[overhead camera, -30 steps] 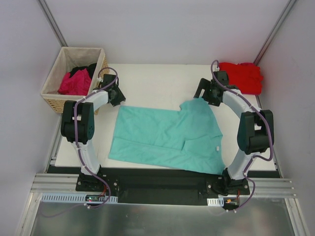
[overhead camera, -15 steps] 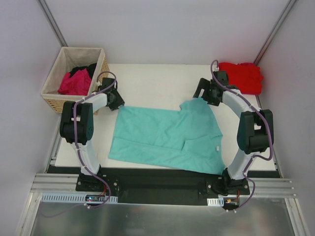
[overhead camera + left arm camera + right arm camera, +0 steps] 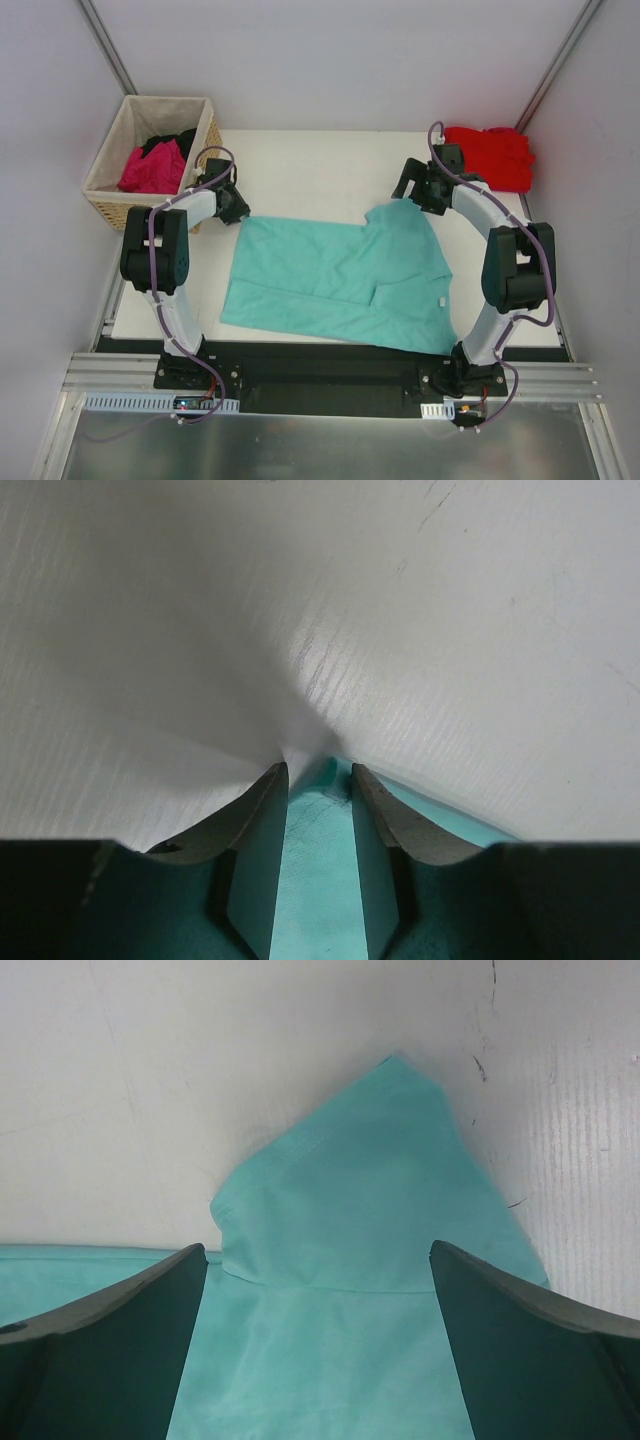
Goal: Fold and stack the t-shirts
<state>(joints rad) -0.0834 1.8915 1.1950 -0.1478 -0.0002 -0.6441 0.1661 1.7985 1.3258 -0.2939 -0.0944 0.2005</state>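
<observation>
Spread flat across the middle of the white table: the teal t-shirt. Lies with its long axis running left to right, tilted a little so that the right end sits nearer the arm bases. Points its hem toward the left arm and its neck toward the right one, with the small white neck label close to the right near corner. Sends one sleeve toward the far side of the table, tapering to a tip right at the right gripper. Shows a fold line running left to right along the near side of the body.

At the far left corner of the hem: the left gripper, low over the table. In the left wrist view, fingers only narrowly apart, with the teal corner filling the slot between them and its tip reaching just past the fingertips. Cannot tell whether pinching the cloth or merely straddling it.

In the right wrist view, fingers spread wide, one on either side of the sleeve, with the cloth lying loose in the gap; holds nothing. Sleeve tip pointing away from the wrist onto bare table, cuff seam running across it.

In the far right corner of the table, beyond the right gripper: the bright red t-shirt, lying in a low heap. Off the far left corner: the woven basket, with the magenta t-shirt and the black t-shirt bundled inside
</observation>
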